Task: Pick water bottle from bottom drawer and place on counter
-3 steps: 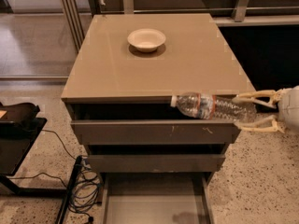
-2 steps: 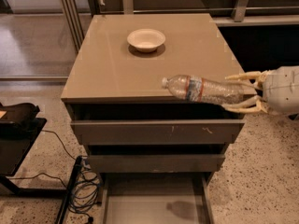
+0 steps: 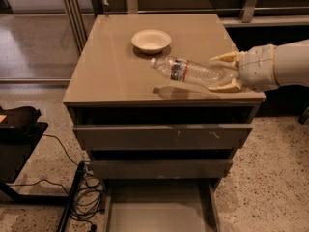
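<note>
The clear ribbed water bottle [image 3: 193, 71] with a dark-and-red label lies sideways in the air, cap pointing left, just above the right front part of the glossy taupe counter [image 3: 111, 66]. My gripper [image 3: 227, 72] comes in from the right and is shut on the bottle's base end; its pale fingers [image 3: 226, 58] sit above and below it. The bottle's shadow shows on the counter beneath it. The bottom drawer [image 3: 159, 211] is pulled open at the lower edge of the view, and its grey floor is bare.
A pale bowl [image 3: 151, 40] stands on the counter's far middle, just behind the bottle's cap. Two taller drawers [image 3: 161, 137] are slightly open below the counter. Black cables [image 3: 87, 197] and a dark stand [image 3: 19, 134] lie on the speckled floor at left.
My gripper has carried the bottle up and to the left, from in front of the top drawer to over the counter's right front area.
</note>
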Robot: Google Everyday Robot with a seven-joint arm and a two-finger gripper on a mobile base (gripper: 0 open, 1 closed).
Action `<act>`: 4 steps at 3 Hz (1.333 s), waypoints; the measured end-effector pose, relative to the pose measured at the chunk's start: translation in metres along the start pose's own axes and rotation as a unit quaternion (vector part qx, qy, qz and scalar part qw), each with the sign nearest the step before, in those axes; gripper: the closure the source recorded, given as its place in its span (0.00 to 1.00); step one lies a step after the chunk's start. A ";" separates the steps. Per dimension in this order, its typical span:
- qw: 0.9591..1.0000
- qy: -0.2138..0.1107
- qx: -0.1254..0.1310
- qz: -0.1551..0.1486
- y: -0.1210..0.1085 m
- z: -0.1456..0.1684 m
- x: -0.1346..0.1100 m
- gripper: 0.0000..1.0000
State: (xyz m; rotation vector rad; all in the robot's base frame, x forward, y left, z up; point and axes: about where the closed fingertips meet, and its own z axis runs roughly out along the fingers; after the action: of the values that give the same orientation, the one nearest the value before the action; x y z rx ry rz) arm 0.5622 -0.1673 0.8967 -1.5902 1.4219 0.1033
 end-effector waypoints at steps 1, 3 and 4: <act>0.999 0.023 0.008 0.036 -0.030 0.031 0.019 1.00; 0.990 0.066 0.058 0.108 -0.084 0.050 0.055 1.00; 0.987 0.078 0.068 0.125 -0.090 0.042 0.068 1.00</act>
State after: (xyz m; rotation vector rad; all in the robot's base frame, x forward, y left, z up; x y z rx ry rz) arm 0.6775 -0.2009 0.8848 -1.3265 1.7098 0.0282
